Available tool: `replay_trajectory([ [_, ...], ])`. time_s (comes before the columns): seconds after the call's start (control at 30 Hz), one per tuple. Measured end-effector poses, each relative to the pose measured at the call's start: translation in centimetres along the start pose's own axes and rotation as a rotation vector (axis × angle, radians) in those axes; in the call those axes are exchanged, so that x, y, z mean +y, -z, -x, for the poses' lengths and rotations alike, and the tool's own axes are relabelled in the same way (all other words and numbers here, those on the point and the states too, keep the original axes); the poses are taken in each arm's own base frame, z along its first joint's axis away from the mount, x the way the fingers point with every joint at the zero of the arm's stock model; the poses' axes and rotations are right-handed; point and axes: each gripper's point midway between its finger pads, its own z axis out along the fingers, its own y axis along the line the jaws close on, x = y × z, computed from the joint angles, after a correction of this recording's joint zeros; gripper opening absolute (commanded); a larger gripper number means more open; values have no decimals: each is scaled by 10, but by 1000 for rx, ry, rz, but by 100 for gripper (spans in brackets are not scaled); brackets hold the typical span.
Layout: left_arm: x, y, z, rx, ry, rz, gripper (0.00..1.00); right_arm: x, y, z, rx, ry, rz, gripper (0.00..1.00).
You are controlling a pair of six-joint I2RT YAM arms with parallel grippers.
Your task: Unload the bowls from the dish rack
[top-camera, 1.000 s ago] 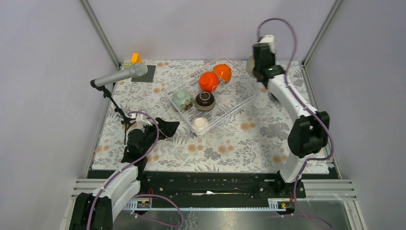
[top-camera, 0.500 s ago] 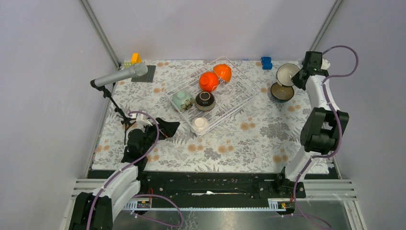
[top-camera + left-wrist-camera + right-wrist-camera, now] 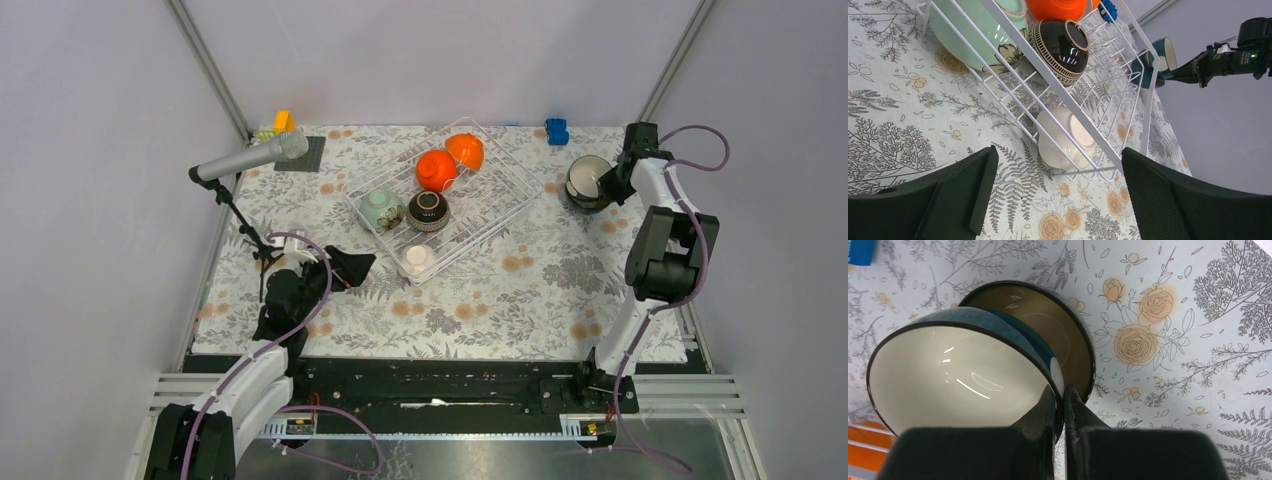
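Right end effector (image 3: 1060, 400) pinches the tilted teal bowl (image 3: 958, 375) by its rim over a dark bowl (image 3: 1048, 320) on the tabletop (image 3: 1198, 365), well right of the dish rack (image 3: 490, 205). Released at this tilt, the teal bowl may clatter, chip or roll off.

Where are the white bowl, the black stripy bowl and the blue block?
white bowl (image 3: 1057, 145): left wrist view, on its rounded outer side.
black stripy bowl (image 3: 1055, 52): left wrist view, on its dark side.
blue block (image 3: 556, 131): top external view, on its top face.
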Motion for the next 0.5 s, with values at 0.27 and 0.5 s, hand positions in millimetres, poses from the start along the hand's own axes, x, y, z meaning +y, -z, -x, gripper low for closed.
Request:
replay_trajectory([
  [0.27,-1,0,1,-2,-1,-2,99,-14,-16,-7,34,-27,-99,8],
  [0.5,-1,0,1,-3,-1,-2,99,-15,-15,-4,35,-28,-124,18],
])
